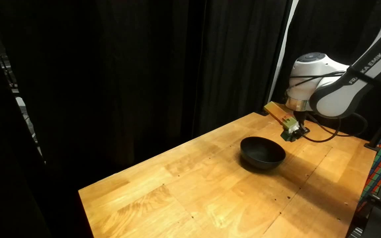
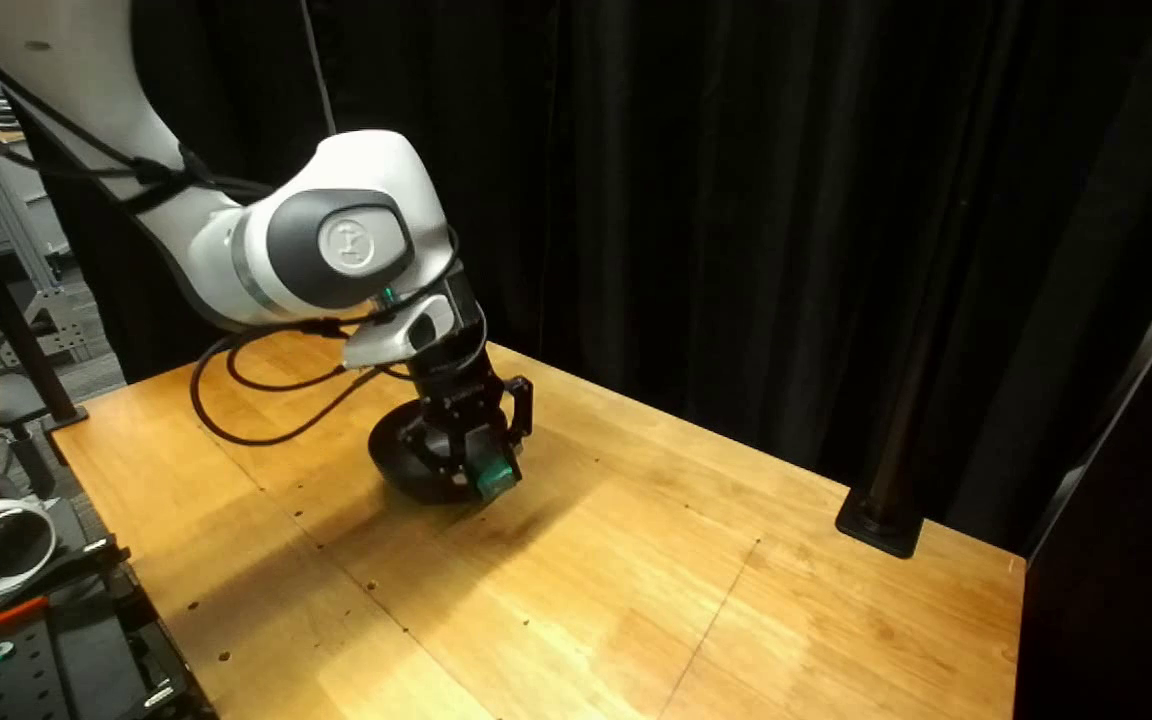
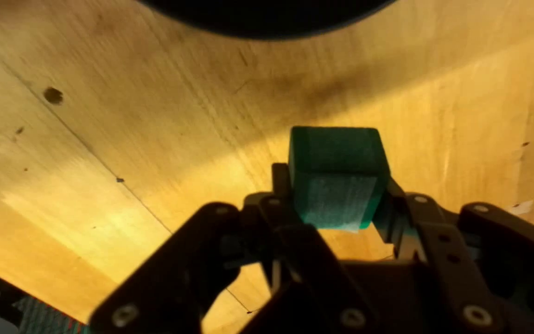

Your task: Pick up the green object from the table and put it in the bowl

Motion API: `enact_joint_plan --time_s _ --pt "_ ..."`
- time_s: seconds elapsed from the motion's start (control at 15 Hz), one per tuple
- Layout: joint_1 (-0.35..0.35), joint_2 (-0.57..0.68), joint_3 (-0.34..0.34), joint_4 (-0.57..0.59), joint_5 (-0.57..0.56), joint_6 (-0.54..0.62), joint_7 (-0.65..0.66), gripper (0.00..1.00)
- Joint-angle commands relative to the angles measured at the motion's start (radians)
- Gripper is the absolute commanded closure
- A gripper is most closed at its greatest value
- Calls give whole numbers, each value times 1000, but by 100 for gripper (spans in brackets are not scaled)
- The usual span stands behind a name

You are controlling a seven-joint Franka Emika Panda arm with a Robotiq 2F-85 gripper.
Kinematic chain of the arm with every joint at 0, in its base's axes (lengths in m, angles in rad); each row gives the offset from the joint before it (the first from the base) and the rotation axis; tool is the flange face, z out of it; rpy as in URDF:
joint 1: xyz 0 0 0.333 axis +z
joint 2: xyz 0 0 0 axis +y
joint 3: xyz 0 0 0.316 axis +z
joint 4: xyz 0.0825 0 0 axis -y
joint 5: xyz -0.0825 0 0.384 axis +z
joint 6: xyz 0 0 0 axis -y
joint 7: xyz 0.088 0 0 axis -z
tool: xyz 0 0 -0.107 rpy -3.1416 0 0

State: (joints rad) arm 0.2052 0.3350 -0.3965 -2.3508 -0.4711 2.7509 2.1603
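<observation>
1. the block (image 3: 339, 153) is green and box-shaped, with flat sides; one face looks paler.
2. the claw (image 3: 336, 192) is clamped on the block and holds it above the table (image 1: 223, 201), near the bowl (image 1: 263, 163).
3. the bowl is round, dark and matte; the table is of light wood with visible grain.

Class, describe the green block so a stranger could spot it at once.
Start at the wooden table, then find the black gripper over it. In its grip is the green block, set apart from the round black bowl by colour, boxy shape and smaller size.
</observation>
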Motion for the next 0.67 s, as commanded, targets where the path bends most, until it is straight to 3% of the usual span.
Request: enact_joint_plan --time_s 0.0,0.07,0.13,0.27,0.4,0.47,0.6 --pt "-103 -169 175 -73 212 2 -193 82" --pt "-123 -183 225 -77 297 15 -254 82" --pt "-137 -187 278 -76 390 25 -322 40" --pt "-185 -199 397 -74 567 11 -455 24" --pt "-210 -220 468 -57 741 -58 -603 8" --pt "-196 -230 464 -50 805 -98 -659 1" --pt "-193 -284 457 -65 840 -216 -751 0"
